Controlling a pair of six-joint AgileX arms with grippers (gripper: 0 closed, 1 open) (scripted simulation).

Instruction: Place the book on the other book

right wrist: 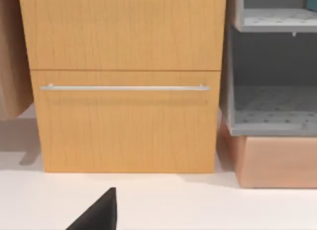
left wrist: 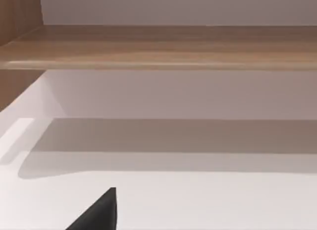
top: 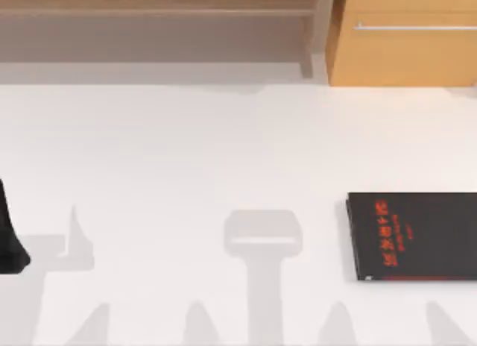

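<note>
The other book [top: 414,236], thin and black with red lettering, lies flat on the white table [top: 223,152] at the right side, running off the top view's right edge. The book is out of view. A dark part of my left arm [top: 9,241] shows at the table's far left edge, well apart from the black book. A black tip of my left gripper [left wrist: 99,212] juts over bare table in the left wrist view. A black tip of my right gripper [right wrist: 99,212] does the same in the right wrist view, facing the cabinet.
A low wooden shelf [top: 149,10] runs along the back left. A light-wood drawer cabinet [right wrist: 126,81] with a silver handle [right wrist: 124,87] stands at the back right. Beside it stands a grey open shelf unit [right wrist: 272,66] on a wooden base.
</note>
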